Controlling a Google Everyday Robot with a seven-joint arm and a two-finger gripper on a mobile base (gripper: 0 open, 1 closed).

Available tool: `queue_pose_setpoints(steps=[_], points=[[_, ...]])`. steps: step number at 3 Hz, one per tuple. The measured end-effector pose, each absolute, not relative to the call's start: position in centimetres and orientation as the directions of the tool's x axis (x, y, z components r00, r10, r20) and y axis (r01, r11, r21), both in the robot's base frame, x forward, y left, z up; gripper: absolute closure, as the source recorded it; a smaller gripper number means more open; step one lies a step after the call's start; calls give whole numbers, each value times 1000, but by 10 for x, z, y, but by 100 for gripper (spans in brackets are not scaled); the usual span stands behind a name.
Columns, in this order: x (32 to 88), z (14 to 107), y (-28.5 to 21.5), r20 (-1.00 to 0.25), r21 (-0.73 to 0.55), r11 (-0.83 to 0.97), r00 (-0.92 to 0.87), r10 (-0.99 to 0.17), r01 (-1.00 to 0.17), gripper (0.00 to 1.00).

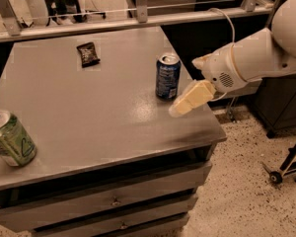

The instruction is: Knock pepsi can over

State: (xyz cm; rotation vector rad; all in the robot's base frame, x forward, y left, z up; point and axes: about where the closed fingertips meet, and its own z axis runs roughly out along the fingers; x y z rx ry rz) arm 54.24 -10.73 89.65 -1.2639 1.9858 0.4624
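The pepsi can (167, 76) is blue with white lettering and a silver top. It stands upright near the right edge of the grey table (89, 117). My gripper (178, 108) reaches in from the right on a white arm. Its cream-coloured tip hangs over the table's right side, just right of and in front of the can, a short gap away from it.
A green can (10, 139) stands upright at the table's front left corner. A small dark snack bag (88, 54) lies at the back middle. Drawers sit under the tabletop. A railing runs behind the table, and a wheeled stand base (286, 167) is on the floor at right.
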Motion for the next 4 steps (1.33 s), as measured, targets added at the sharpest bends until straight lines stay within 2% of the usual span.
queue_pose_setpoints(steps=[2, 4], points=[[563, 904, -61, -870, -25, 449, -202, -450, -893, 0], [558, 945, 60, -968, 78, 342, -153, -198, -936, 0]])
